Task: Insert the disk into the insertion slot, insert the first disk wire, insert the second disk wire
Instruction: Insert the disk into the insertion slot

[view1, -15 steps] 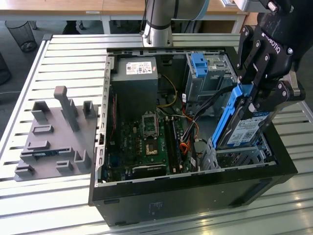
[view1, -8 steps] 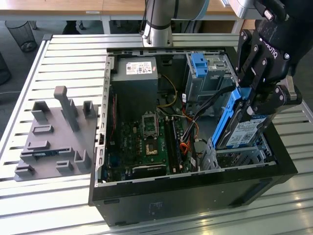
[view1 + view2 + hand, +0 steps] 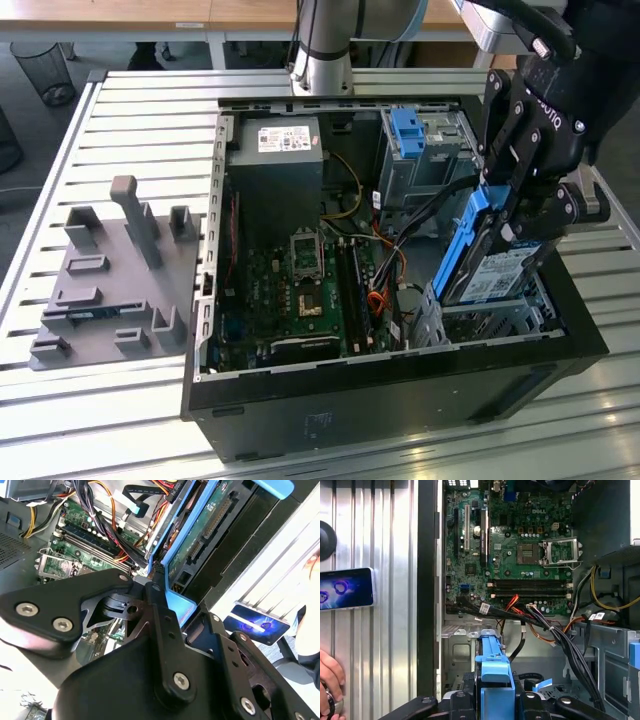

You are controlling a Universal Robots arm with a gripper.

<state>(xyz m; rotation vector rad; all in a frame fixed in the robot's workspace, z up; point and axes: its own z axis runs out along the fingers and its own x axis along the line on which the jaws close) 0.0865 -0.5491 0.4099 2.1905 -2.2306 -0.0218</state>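
The disk, a flat drive in a bright blue caddy, hangs steeply tilted over the right front corner of the open computer case. My black gripper is shut on its upper end. The disk's lower end dips toward the insertion slot, a low bay of silver perforated metal; I cannot tell whether they touch. In the second wrist view the gripper clamps the blue caddy, with the disk's green circuit side facing the camera. The first wrist view shows the caddy edge above the silver bay. A loose bundle of wires runs beside the bay.
A taller grey cage with a blue tab stands behind the bay. The motherboard covers part of the case floor. A grey fixture plate lies at the exterior view's left. A phone and a person's hand rest on the slatted table.
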